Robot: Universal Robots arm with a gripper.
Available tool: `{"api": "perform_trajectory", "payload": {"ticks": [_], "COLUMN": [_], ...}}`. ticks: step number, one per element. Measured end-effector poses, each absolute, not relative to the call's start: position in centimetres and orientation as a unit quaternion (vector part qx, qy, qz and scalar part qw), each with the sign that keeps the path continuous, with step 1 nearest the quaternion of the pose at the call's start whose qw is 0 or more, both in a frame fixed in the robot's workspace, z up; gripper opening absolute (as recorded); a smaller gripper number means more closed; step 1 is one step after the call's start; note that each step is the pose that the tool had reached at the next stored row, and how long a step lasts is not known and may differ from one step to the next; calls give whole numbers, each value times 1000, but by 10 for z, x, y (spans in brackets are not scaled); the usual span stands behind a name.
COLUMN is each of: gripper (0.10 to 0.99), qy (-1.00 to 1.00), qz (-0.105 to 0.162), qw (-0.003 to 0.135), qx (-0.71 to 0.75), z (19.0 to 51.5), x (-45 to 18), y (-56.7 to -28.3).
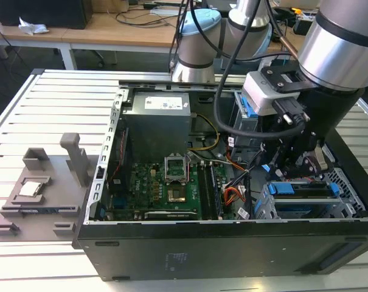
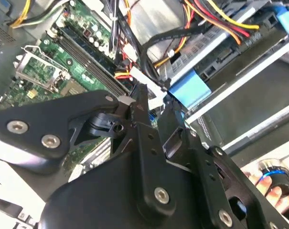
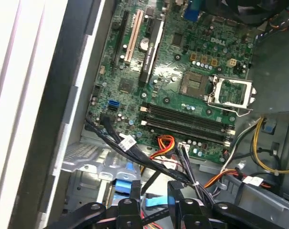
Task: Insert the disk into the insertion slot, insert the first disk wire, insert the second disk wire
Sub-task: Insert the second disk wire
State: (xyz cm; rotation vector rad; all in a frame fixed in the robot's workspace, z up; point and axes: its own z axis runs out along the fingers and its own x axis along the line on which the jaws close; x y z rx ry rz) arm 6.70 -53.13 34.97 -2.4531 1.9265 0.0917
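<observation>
Hand (image 1: 286, 165) was down inside the open computer case (image 1: 202, 255), at the end on the exterior view's right, close over the drive cage (image 1: 348, 182). Couldn't tell whether it was clenched or released, or whether it gripped anything. In the second wrist view the hand (image 2: 154, 101) sat just beside a blue plastic tab (image 2: 189, 90), with red, yellow and black wires (image 2: 206, 16) running past it. Hard drive (image 1: 300, 190) stood on edge in the cage in its blue carrier, narrow side up. In the first wrist view the hand (image 3: 151, 206) hung near a black cable bundle (image 3: 134, 152), with the motherboard (image 3: 182, 86) beyond.

The case lay on its side on a white slatted bench (image 1: 50, 103). The power supply (image 1: 156, 118) sat at the far end of the case. A grey fixture tray (image 1: 38, 194) sat beside the case on the exterior view's left. Wooden desks (image 1: 111, 30) stood behind the bench.
</observation>
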Motion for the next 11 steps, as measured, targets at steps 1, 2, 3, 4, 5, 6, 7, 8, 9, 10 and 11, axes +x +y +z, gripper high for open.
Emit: {"api": "perform_trajectory", "payload": {"ticks": [1, 2, 3, 4, 5, 6, 7, 8, 9, 10, 11], "gripper": [361, 361, 361, 361, 361, 361, 361, 361, 361, 361, 361], "qy": [617, 617, 617, 616, 615, 615, 614, 614, 614, 614, 614], "qz": [29, 18, 1, -17, -27, -34, -35, -35, -35, -35, -35], "qw": [11, 20, 33, 47, 54, 60, 61, 61, 61, 62, 62], "qx": [-786, -787, -787, -786, -786, -786, -786, -786, -786, -786, -786], "z": [350, 350, 350, 350, 350, 350, 350, 350, 350, 349, 349], "x": [67, 67, 67, 67, 67, 67, 67, 67, 67, 62, 57], "y": [-531, -531, -531, -531, -531, -531, -531, -531, -532, -532, -532]}}
